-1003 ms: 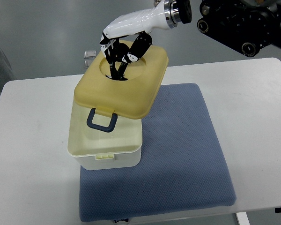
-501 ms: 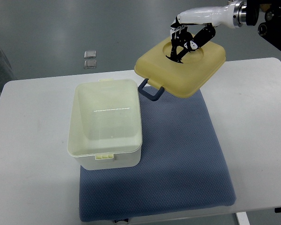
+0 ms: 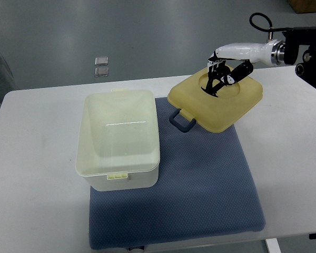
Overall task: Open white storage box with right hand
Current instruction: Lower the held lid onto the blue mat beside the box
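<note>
The white storage box point(image 3: 119, 139) stands open on the left part of the blue mat point(image 3: 200, 184), its inside bare. Its yellowish lid point(image 3: 216, 100) with a dark blue handle point(image 3: 182, 122) is off the box, over the mat's far right corner. My right hand point(image 3: 219, 79) comes in from the right edge and its black fingers point(image 3: 215, 84) are curled into the round recess in the lid's top, holding it. Whether the lid rests on the mat or hangs just above it cannot be told. The left hand is out of view.
The white table point(image 3: 37, 174) carries the mat and box. Two small square tiles point(image 3: 101, 66) lie on the grey floor beyond the table's far edge. The robot's dark body point(image 3: 310, 47) shows at the top right.
My right hand lifted the lid off the box, carried it to the right and then lowered it toward the mat's far right corner. The box stayed put.
</note>
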`<state>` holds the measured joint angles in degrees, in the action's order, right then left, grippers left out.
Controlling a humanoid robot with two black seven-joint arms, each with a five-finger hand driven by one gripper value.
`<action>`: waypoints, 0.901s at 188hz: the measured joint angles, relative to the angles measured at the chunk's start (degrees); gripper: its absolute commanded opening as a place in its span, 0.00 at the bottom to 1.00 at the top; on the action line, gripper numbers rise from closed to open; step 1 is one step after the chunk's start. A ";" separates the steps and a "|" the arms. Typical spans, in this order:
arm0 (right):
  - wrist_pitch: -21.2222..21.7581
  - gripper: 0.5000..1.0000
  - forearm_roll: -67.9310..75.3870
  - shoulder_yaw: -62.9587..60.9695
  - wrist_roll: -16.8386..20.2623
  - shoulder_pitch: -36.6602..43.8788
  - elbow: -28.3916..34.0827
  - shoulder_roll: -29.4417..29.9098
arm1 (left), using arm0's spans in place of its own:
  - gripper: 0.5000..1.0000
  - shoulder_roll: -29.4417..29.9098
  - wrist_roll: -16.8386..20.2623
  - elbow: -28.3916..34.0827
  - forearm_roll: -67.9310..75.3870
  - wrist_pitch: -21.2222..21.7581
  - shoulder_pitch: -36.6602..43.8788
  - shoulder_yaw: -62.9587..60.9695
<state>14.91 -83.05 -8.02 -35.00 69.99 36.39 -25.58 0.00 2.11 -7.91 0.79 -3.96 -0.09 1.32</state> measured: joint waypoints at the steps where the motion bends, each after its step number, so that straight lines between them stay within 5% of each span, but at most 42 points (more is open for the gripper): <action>1: -0.02 0.00 0.00 0.00 0.00 -0.09 0.00 0.03 | 1.00 0.00 0.00 0.00 0.00 0.00 0.00 0.00; 169: -2.25 0.00 -0.45 0.97 0.00 -5.71 0.65 4.46 | 1.00 0.00 0.00 0.00 0.00 0.00 0.00 0.00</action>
<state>12.66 -83.50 -7.05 -35.00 64.29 37.04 -21.12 0.00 2.11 -7.91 0.79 -3.96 -0.09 1.32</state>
